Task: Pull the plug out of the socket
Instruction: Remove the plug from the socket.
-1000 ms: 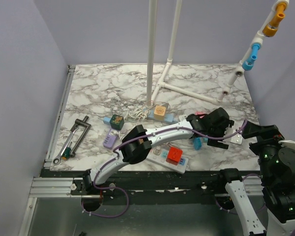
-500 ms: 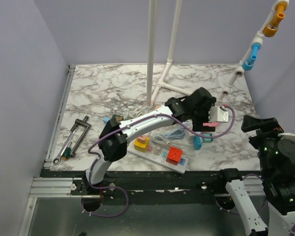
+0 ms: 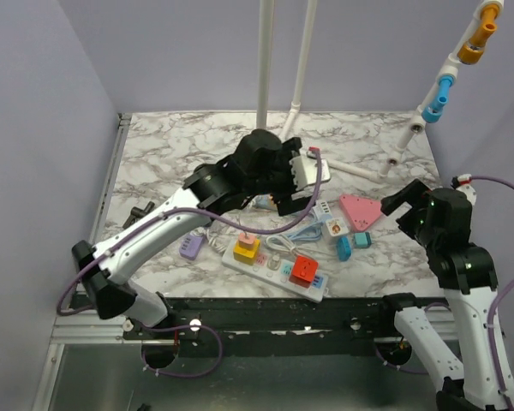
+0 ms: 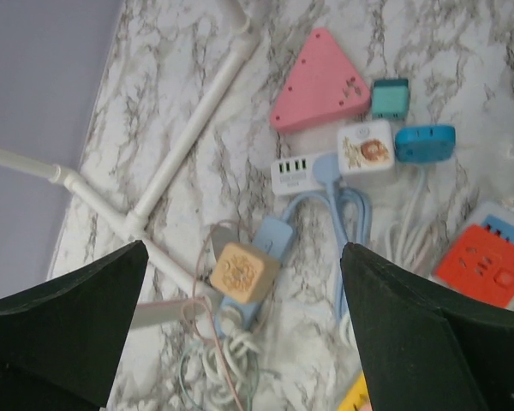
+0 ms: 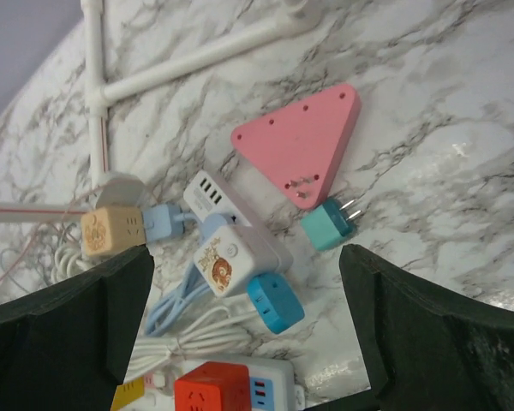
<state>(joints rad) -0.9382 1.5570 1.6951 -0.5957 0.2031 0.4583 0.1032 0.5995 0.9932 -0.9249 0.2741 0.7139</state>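
Plug [image 4: 237, 272], tan cube, on blue socket [image 4: 274, 238] below released left gripper [image 4: 242, 250]; right gripper [image 5: 247, 253] released too.

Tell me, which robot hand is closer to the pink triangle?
Right. The right gripper hovers just to the right of the pink triangle. The left gripper hangs farther off to its left, above the tan cube plug.

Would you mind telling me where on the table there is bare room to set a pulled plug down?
The table is bare at its back left corner and at the front right, between the pink triangle and the right edge. The middle is crowded, from the purple adapter across the power strip and blue cable.
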